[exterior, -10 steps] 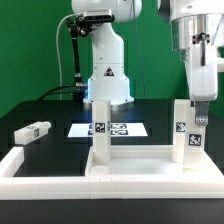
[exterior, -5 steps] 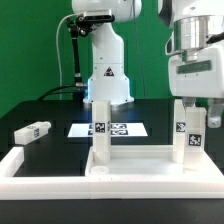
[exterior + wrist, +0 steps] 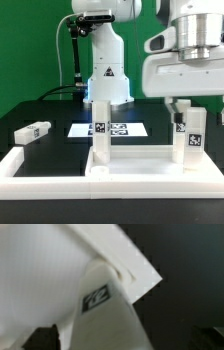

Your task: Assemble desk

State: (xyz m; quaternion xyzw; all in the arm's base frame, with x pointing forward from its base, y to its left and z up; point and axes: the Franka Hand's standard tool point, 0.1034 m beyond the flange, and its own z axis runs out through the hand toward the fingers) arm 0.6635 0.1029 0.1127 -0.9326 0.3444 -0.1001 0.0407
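I record three white square plastic posts (image 3: 100, 140) standing on the white rimmed rectangular panel (image 3: 140, 160), another post (image 3: 32, 131) loose at nine o'clock, tool (image 3: 189, 109) wide.

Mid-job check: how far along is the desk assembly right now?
Looks partly done: in the exterior view, the left leg and two right legs stand upright on the panel. In hand: nothing; the gripper hangs open over the right legs. Left: the loose leg lies flat off the panel, not yet fitted.
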